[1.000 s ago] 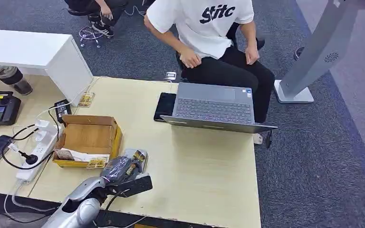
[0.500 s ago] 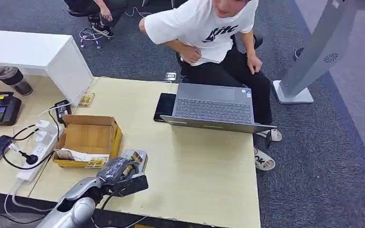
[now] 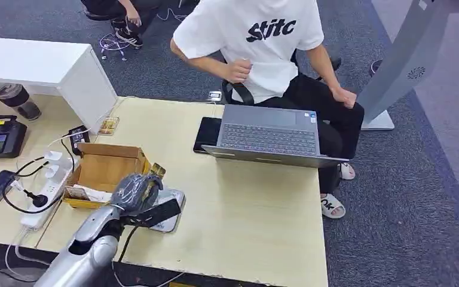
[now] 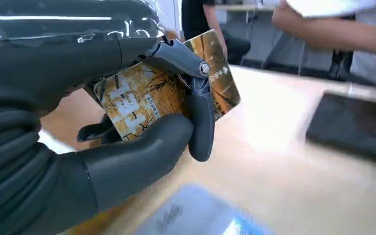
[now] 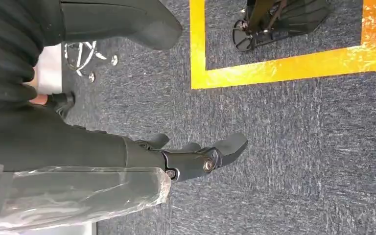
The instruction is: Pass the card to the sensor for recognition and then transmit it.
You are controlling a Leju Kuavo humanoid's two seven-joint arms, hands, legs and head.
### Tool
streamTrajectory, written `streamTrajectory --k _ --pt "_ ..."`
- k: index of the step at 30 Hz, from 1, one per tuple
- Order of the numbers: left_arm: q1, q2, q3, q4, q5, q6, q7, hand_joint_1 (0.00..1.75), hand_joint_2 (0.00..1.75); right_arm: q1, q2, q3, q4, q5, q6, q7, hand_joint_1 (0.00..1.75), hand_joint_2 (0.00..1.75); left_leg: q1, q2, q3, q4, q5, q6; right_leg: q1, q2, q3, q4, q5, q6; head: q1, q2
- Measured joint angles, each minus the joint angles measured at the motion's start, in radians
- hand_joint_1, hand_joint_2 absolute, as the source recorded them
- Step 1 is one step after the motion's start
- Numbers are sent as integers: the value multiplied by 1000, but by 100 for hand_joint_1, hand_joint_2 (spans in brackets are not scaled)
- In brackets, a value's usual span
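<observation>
Item: card (image 4: 147, 93), gold-patterned, pinched in the left hand (image 3: 132, 190), held just above the flat grey sensor (image 3: 170, 210) on the table (image 3: 257, 209). Right hand (image 5: 196, 159) hangs empty, fingers apart. Step judged: handing the card over. Next: carry the card away from the sensor, then hand over.

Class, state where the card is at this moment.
The card is held in the left hand, above the sensor near the table's front edge, just right of the cardboard box.
</observation>
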Motion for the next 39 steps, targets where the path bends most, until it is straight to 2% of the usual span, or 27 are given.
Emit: streamTrajectory --k 9,31,39 --pt "-41 -15 56 -22 -16 16 -12 175 175 0 0 0 0 0 0 0 0 175 0 0 0 0 0 0 0 0 0 0 0 0 0 0" --pt "-44 -27 62 -28 -17 16 -12 175 175 0 0 0 0 0 0 0 0 175 0 0 0 0 0 0 0 0 0 0 0 0 0 0" --pt "-57 -25 80 -28 -22 34 -30 175 175 1 0 0 0 1 0 0 0 175 0 0 0 0 0 0 0 0 0 0 0 0 0 0"
